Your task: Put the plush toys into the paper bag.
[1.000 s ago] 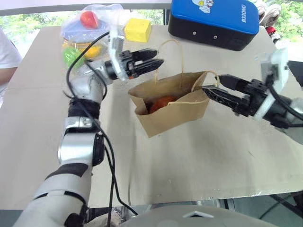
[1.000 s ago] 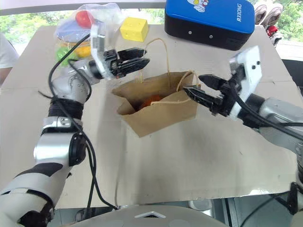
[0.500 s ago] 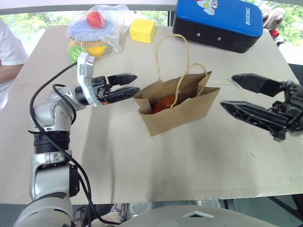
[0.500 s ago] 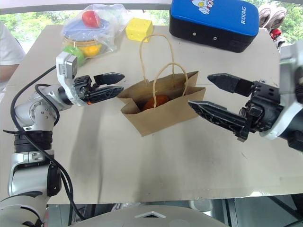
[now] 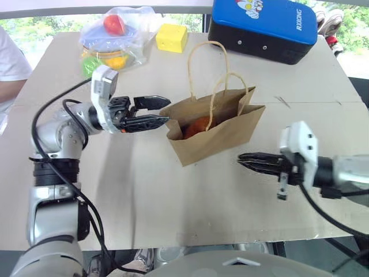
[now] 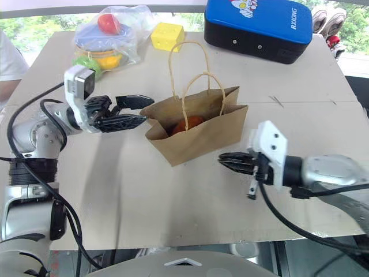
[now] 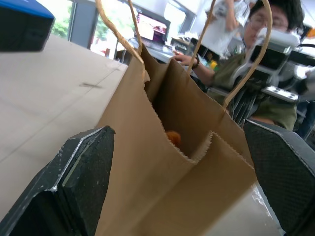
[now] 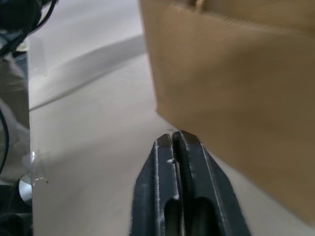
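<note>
- Left eye view: the paper bag [image 5: 216,130] stands upright and open-mouthed near the middle of the worktop [image 5: 144,190], its two loop handles raised. An orange-brown plush [image 5: 198,126] sits inside it, partly visible through the mouth.
- The left gripper [image 5: 164,111] lies level beside the bag's end that faces the worktop's left edge, fingers spread and empty.
- The right gripper [image 5: 241,158] sits low on the bag's near side, toward the worktop's front edge, its fingers pressed together on nothing.
- Along the far edge lie a clear plastic wrap of colourful toys [image 5: 112,34], a yellow block [image 5: 172,38] and a blue-topped black case [image 5: 262,26].
- Left wrist view: the bag's creased end stands between the spread fingers [image 7: 81,182]; the orange plush shows deep inside.
- A seated person [image 7: 256,59] is beyond the worktop.
- Right wrist view: the closed fingers [image 8: 184,187] point at the bag's lower corner, just short of it.
</note>
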Controlling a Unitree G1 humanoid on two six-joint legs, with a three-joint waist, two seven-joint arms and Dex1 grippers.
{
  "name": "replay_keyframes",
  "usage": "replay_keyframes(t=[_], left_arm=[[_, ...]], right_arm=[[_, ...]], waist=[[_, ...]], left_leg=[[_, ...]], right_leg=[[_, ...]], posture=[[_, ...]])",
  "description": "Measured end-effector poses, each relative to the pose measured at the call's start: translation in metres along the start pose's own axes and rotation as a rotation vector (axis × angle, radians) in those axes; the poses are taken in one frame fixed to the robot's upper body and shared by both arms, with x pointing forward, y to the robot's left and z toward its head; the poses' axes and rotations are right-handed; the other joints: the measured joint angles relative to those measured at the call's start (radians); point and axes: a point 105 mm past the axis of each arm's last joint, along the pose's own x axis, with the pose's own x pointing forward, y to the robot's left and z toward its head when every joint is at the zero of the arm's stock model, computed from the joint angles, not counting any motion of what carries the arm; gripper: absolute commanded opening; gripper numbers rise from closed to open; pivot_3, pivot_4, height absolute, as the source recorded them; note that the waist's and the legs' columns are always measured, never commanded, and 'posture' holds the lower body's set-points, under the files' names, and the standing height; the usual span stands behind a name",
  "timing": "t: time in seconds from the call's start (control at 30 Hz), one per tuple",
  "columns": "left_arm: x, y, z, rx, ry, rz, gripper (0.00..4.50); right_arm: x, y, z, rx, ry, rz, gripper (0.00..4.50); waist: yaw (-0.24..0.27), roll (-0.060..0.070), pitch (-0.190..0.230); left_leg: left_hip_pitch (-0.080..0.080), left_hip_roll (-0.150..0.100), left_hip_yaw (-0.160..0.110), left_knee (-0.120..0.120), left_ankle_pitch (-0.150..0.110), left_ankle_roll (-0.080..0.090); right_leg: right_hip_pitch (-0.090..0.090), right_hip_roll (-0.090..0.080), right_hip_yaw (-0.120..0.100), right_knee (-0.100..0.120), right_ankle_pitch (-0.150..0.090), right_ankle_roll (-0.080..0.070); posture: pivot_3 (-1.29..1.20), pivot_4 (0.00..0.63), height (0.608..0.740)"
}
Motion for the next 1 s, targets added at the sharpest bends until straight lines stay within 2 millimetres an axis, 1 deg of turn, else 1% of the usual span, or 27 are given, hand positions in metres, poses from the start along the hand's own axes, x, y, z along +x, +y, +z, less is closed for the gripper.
replay_keyframes(t=[0.1,0.2,0.3,0.37,0.47,0.57,0.7,0.73,0.87,0.93,1.0], left_arm=[[0.001,-0.007,-0.016,-0.025,0.037,-0.020,4.50],[0.006,-0.014,-0.025,-0.038,0.056,-0.043,4.50],[0.009,-0.016,-0.024,0.001,0.064,-0.049,4.50],[0.016,-0.016,-0.026,0.049,0.067,-0.054,4.50],[0.024,-0.013,-0.033,0.108,0.080,-0.050,4.50],[0.027,-0.012,-0.039,0.130,0.084,-0.045,4.50],[0.022,-0.012,-0.043,0.138,0.075,-0.018,4.50],[0.017,-0.012,-0.042,0.148,0.071,0.004,4.50],[0.012,-0.011,-0.040,0.194,0.078,0.024,4.50],[0.013,-0.010,-0.042,0.208,0.073,0.039,4.50],[0.024,-0.010,-0.047,0.237,0.048,0.069,4.50]], right_arm=[[0.022,-0.008,-0.001,-0.033,-0.040,0.004,0.03],[0.035,-0.014,0.000,-0.061,-0.069,-0.001,0.03],[0.039,-0.018,-0.001,-0.072,-0.080,-0.008,0.03],[0.041,-0.021,-0.003,-0.064,-0.087,-0.011,0.03],[0.047,-0.027,0.001,-0.064,-0.113,-0.018,0.03],[0.051,-0.032,0.003,-0.064,-0.133,-0.027,0.03],[0.055,-0.035,0.007,-0.064,-0.153,-0.023,0.03],[0.056,-0.037,0.007,-0.063,-0.156,-0.024,0.03],[0.059,-0.040,0.005,-0.061,-0.157,-0.020,0.03],[0.059,-0.040,0.005,-0.063,-0.157,-0.016,0.03],[0.060,-0.040,0.006,-0.071,-0.162,-0.008,0.03]], waist=[[0.001,0.000,0.000],[0.009,0.000,0.000],[0.016,0.000,0.000],[0.015,0.000,0.000],[0.011,0.000,0.000],[0.007,0.000,0.000],[0.006,0.000,0.000],[0.007,0.000,0.000],[0.010,0.000,0.000],[0.010,0.000,0.000],[0.011,0.000,0.000]], left_leg=[[0.000,0.000,0.001,0.000,0.000,0.000],[-0.001,0.000,0.000,0.000,0.000,0.000],[-0.001,0.000,0.000,0.001,0.000,0.000],[-0.001,-0.001,0.001,0.001,0.000,0.000],[0.000,0.000,0.000,0.001,0.000,0.000],[0.000,0.000,0.000,0.001,0.000,0.000],[0.000,0.000,0.000,0.001,0.000,0.000],[0.000,0.000,0.000,0.002,0.000,0.000],[0.000,0.000,0.000,0.002,0.000,0.000],[0.000,0.000,0.001,0.002,0.000,0.000],[0.000,0.000,0.001,0.002,0.000,0.000]], right_leg=[[-0.001,0.000,0.000,0.000,0.001,-0.001],[-0.001,0.000,0.000,0.001,0.002,-0.003],[0.000,-0.001,0.000,0.000,0.002,-0.003],[0.000,-0.001,0.000,0.000,0.002,-0.003],[0.000,0.000,0.000,0.001,0.003,-0.003],[0.000,0.001,0.000,0.002,0.003,-0.003],[0.000,0.001,0.000,0.002,0.003,-0.003],[0.000,0.000,0.000,0.002,0.003,-0.003],[0.000,0.000,0.000,0.002,0.003,-0.003],[0.000,0.000,0.000,0.002,0.003,-0.003],[0.000,0.000,0.000,0.002,0.003,-0.003]], posture=[[0.00,0.150,0.740],[0.00,0.150,0.740],[0.00,0.150,0.740],[0.00,0.150,0.740],[0.00,0.150,0.740],[0.00,0.150,0.740],[0.00,0.150,0.740],[0.00,0.150,0.740],[0.00,0.150,0.740],[0.00,0.150,0.740],[0.00,0.150,0.740]])
